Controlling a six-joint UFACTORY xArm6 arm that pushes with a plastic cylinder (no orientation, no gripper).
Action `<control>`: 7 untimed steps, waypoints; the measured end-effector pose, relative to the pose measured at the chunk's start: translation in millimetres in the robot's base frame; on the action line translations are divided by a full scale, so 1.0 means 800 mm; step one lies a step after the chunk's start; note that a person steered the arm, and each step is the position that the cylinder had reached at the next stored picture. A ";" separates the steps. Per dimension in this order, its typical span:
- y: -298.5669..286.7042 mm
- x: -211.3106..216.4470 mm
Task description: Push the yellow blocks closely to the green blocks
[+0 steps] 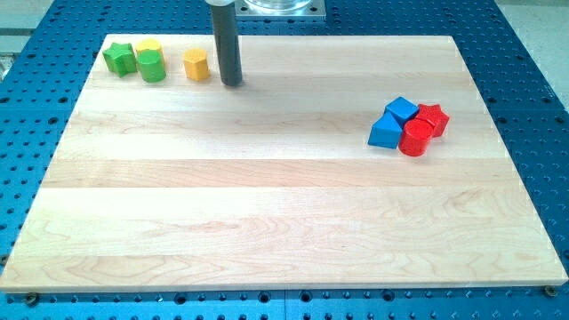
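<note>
nearby, my tip [231, 84] just right of yellow hexagonal block [196, 65]; no jaws visible

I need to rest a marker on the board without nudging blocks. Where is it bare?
Bare: the whole lower half, and the middle band between my tip and the blue blocks. Crowded: the top-left corner, with the green blocks, yellow cylinder and yellow hexagonal block; the red blocks at right.
</note>
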State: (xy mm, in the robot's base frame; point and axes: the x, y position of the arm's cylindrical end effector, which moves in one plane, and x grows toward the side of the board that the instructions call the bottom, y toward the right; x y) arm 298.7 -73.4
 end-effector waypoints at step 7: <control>-0.051 0.022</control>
